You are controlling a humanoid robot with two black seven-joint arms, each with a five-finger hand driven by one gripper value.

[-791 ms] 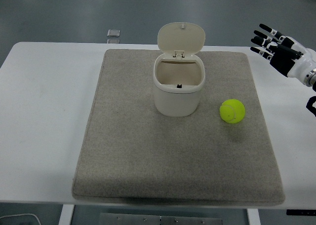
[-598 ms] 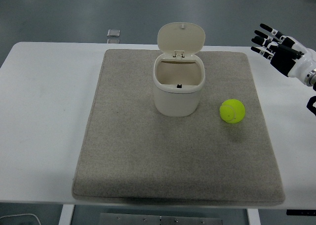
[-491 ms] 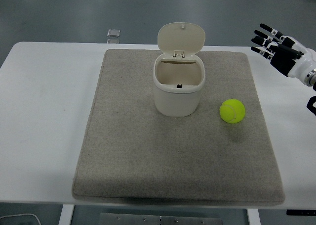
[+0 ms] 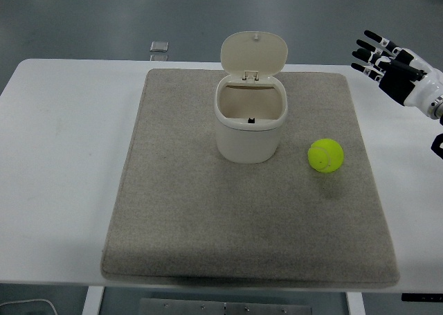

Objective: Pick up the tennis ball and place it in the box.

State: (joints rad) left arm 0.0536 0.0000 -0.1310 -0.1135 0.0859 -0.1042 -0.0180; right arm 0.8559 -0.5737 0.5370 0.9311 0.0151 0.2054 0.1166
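A yellow-green tennis ball (image 4: 326,155) lies on the grey mat (image 4: 187,218), to the right of the box. The box (image 4: 250,118) is a cream bin standing at the mat's back middle, its hinged lid (image 4: 254,54) tipped up and open. My right hand (image 4: 379,57) hovers at the far right edge, above and behind the ball, well apart from it, with its black fingers spread and nothing in them. The left arm does not show.
The mat covers most of the white table (image 4: 62,156). A small clear square object (image 4: 160,47) lies at the table's back edge, left of the box.
My right hand has barely moved. The ball and the box have not moved.
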